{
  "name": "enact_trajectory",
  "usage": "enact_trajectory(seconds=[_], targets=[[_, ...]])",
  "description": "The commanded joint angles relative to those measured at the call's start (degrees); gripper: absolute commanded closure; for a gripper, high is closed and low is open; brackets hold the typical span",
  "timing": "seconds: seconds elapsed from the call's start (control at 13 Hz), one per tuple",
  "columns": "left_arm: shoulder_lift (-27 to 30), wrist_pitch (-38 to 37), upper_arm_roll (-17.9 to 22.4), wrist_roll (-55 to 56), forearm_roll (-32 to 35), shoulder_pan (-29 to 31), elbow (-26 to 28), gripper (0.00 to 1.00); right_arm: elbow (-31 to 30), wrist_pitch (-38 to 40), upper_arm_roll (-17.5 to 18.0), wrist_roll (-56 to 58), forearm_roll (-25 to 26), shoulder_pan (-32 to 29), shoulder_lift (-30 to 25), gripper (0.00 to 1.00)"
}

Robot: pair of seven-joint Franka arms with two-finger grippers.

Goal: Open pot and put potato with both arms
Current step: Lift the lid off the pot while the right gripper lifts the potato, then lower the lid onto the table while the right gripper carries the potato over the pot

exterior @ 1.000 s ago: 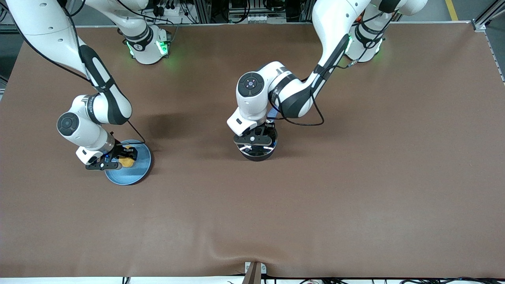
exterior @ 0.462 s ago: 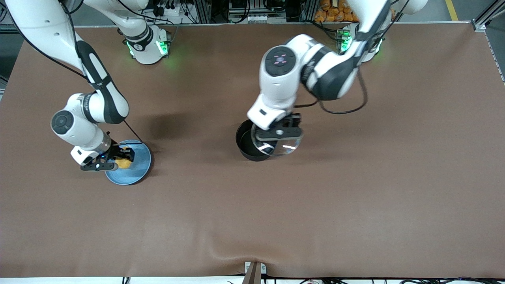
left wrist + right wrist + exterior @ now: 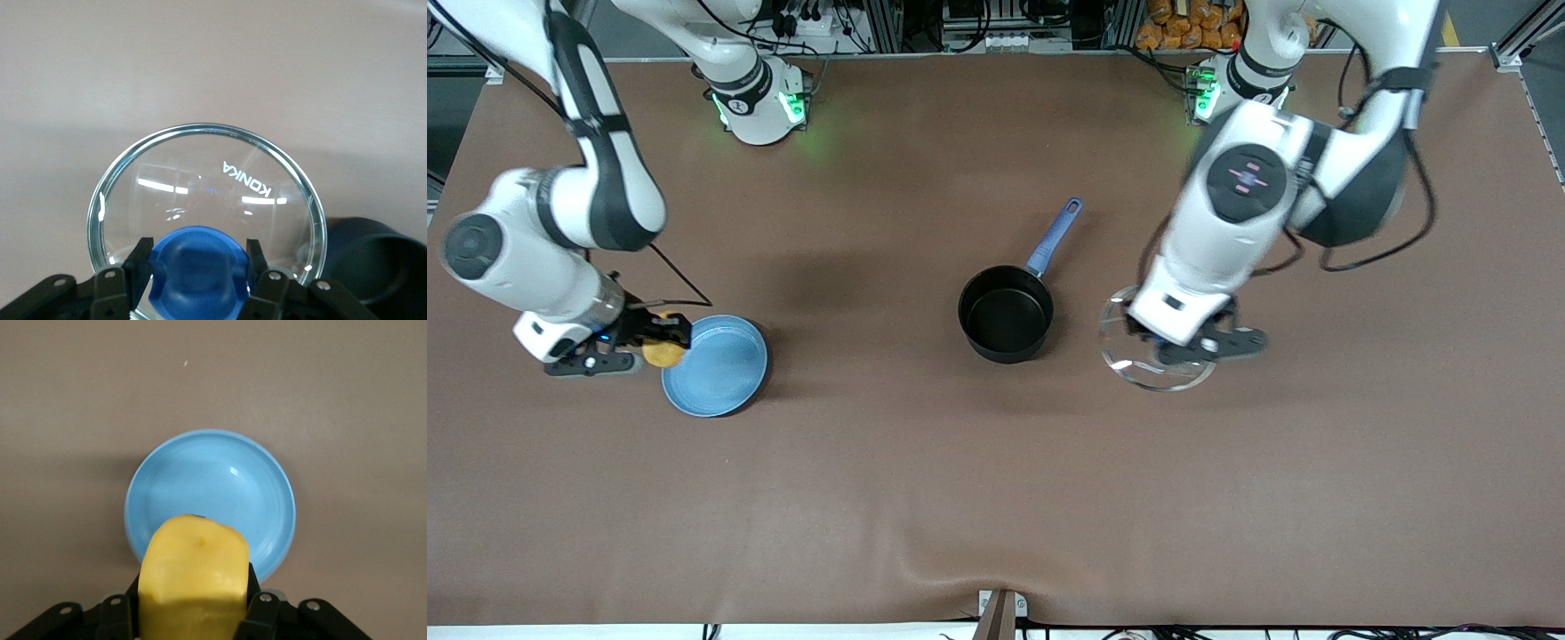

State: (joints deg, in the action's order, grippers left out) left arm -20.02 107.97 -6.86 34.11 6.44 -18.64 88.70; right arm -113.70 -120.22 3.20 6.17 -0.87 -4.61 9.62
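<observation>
The black pot (image 3: 1006, 314) stands open at the table's middle, its blue handle (image 3: 1054, 236) pointing toward the robots' bases. My left gripper (image 3: 1192, 345) is shut on the blue knob (image 3: 199, 273) of the clear glass lid (image 3: 1156, 351) and holds it up in the air over the table beside the pot, toward the left arm's end. The lid (image 3: 207, 213) fills the left wrist view, with the pot's rim (image 3: 373, 263) at one edge. My right gripper (image 3: 660, 345) is shut on the yellow potato (image 3: 663, 352), held above the edge of the light-blue plate (image 3: 716, 364). The potato (image 3: 193, 577) shows in the right wrist view.
The light-blue plate (image 3: 210, 497) lies empty toward the right arm's end of the table. A brown cloth covers the table (image 3: 996, 498). A small metal bracket (image 3: 1000, 609) sits at the table edge nearest the camera.
My left gripper has lifted the lid off the pot and carried it toward the left arm's end. My right gripper has lifted the potato off the plate.
</observation>
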Motion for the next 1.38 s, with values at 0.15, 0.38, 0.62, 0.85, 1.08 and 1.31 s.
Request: enact_trajectory(seconds=[0.15, 0.38, 0.62, 0.85, 1.08, 1.31], targets=[[2.8, 4.6, -1.0, -15.0, 0.0, 13.2, 9.3, 1.00, 18.1, 21.8, -4.6, -3.1, 0.0, 9.8, -1.6, 1.00], [2.6, 12.8, -1.5, -23.5, -1.4, 20.4, 17.1, 1.00, 21.7, 22.2, -6.0, -13.9, 0.1, 19.1, -1.1, 1.00], [1.9, 22.8, -1.4, -26.9, -1.4, 23.3, 24.7, 1.00, 24.2, 18.9, -6.6, -33.3, -0.7, 29.8, 2.2, 1.00], [0.5, 30.1, -1.4, -26.9, -1.4, 24.3, 29.9, 1.00, 30.2, 18.6, -6.6, -41.7, -0.6, 39.1, 10.4, 1.00], [-1.2, 36.2, -1.3, -27.0, -1.2, 24.5, 33.0, 1.00, 37.8, 17.0, -6.6, -50.2, -1.4, 45.5, 20.1, 1.00], [-3.3, 38.6, -1.4, -27.3, -0.9, 26.1, 33.7, 1.00, 38.1, 9.0, -6.5, -56.9, -1.2, 50.1, 27.2, 1.00]])
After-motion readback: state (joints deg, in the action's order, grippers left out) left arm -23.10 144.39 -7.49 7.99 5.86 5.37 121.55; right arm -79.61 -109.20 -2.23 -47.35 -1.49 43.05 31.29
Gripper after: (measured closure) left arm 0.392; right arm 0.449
